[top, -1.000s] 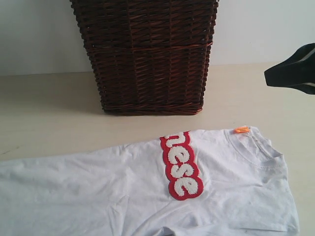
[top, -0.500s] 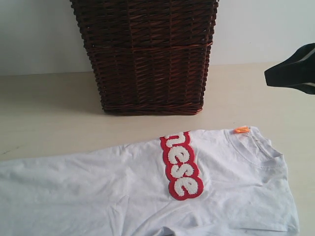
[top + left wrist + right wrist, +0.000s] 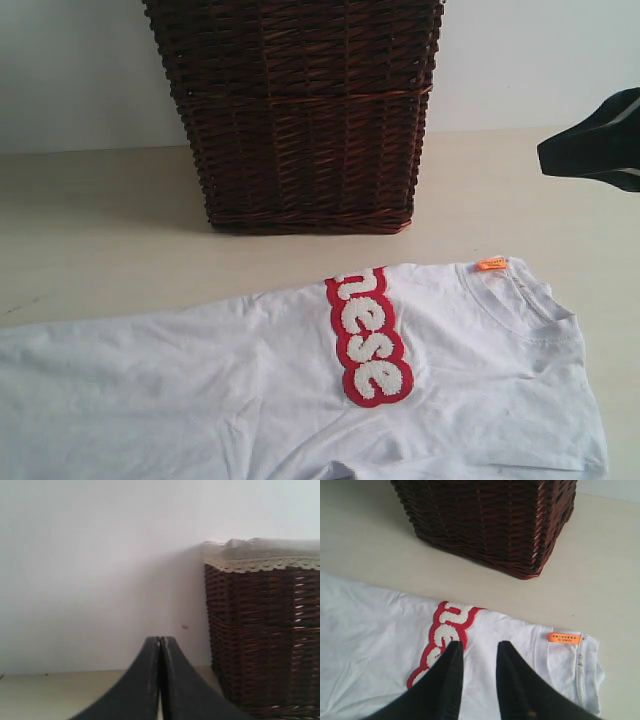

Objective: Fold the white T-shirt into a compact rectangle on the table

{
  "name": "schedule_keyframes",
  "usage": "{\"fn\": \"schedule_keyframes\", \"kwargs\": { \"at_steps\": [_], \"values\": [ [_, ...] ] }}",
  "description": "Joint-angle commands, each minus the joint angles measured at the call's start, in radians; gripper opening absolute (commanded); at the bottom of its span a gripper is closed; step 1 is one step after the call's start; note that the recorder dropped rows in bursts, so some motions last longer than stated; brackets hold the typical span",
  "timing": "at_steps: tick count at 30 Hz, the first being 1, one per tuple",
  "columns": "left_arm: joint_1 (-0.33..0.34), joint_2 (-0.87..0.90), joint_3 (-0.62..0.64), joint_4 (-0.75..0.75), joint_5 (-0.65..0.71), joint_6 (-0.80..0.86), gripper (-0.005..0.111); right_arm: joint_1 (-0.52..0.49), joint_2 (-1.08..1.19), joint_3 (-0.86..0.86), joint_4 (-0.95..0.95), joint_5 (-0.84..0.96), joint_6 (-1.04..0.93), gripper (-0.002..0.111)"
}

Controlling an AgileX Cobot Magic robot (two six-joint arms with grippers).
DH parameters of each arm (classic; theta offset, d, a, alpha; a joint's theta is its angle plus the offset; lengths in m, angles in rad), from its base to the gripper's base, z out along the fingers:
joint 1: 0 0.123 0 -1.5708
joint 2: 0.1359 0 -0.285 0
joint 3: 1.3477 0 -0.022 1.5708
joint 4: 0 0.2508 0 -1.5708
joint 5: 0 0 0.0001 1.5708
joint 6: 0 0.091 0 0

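The white T-shirt (image 3: pixel 250 390) lies flat on the table (image 3: pixel 100 230), its red-edged fuzzy lettering (image 3: pixel 368 335) running down the middle and the orange neck tag (image 3: pixel 490 263) at the collar on the right. My right gripper (image 3: pixel 479 645) hangs open above the shirt (image 3: pixel 370 625), between the lettering (image 3: pixel 445 630) and the tag (image 3: pixel 564 638), with nothing between its fingers. In the exterior view it shows as a dark shape (image 3: pixel 592 143) at the right edge, above the table. My left gripper (image 3: pixel 160 639) is shut and empty, facing the wall; the exterior view does not show it.
A tall dark brown wicker basket (image 3: pixel 300 110) stands on the table behind the shirt, close to the wall. The left wrist view shows its cloth lining with a lace rim (image 3: pixel 260 555). Bare tabletop lies left and right of the basket.
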Motion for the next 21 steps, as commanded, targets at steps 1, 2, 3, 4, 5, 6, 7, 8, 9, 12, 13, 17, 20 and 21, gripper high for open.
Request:
{"fn": "schedule_keyframes", "kwargs": {
  "at_steps": [1,2,3,4,5,6,7,8,9,12,13,17,20,21],
  "values": [
    [0.084,-0.003,0.069,0.013,-0.068,-0.060,0.000,0.001,-0.005,-0.007,0.000,-0.008,0.001,0.024],
    [0.093,-0.003,0.084,0.013,-0.070,-0.060,0.000,0.001,-0.005,-0.007,0.000,-0.008,0.001,0.024],
    [0.095,-0.003,0.097,0.013,-0.072,-0.060,0.000,0.001,-0.005,-0.007,0.000,-0.008,0.001,0.024],
    [0.097,-0.003,0.117,0.013,-0.083,-0.060,0.000,0.001,-0.005,-0.007,0.000,-0.008,0.001,0.024],
    [0.097,-0.003,0.134,0.013,-0.099,-0.060,0.000,0.001,-0.005,-0.007,0.000,-0.008,0.001,0.024],
    [0.097,-0.003,0.144,0.013,-0.121,-0.060,0.000,0.001,-0.005,-0.007,0.000,-0.008,0.001,0.024],
    [0.099,-0.003,0.144,0.013,-0.135,-0.060,0.000,0.001,-0.005,-0.007,0.000,-0.008,0.001,0.024],
    [0.101,-0.003,0.144,0.013,-0.096,-0.060,0.000,0.001,-0.005,-0.007,0.000,-0.008,0.001,0.024],
    [0.102,-0.003,0.144,0.013,-0.062,-0.060,0.000,0.001,-0.005,-0.007,0.000,-0.008,0.001,0.024],
    [0.104,-0.003,0.144,0.013,-0.037,-0.060,0.000,0.001,-0.005,-0.007,0.000,-0.008,0.001,0.024],
    [0.104,-0.003,0.144,0.013,-0.035,-0.060,0.000,0.001,-0.005,-0.007,0.000,-0.008,0.001,0.024],
    [0.109,-0.003,0.144,0.013,-0.035,-0.051,0.000,0.001,-0.005,-0.007,0.000,-0.008,0.001,0.024],
    [0.142,-0.003,0.144,0.013,-0.022,-0.051,0.000,0.001,-0.005,-0.007,0.000,-0.008,0.001,0.024],
    [0.142,-0.003,0.144,0.013,-0.010,-0.051,0.000,0.001,-0.005,-0.007,0.000,-0.008,0.001,0.024]
  ]
}}
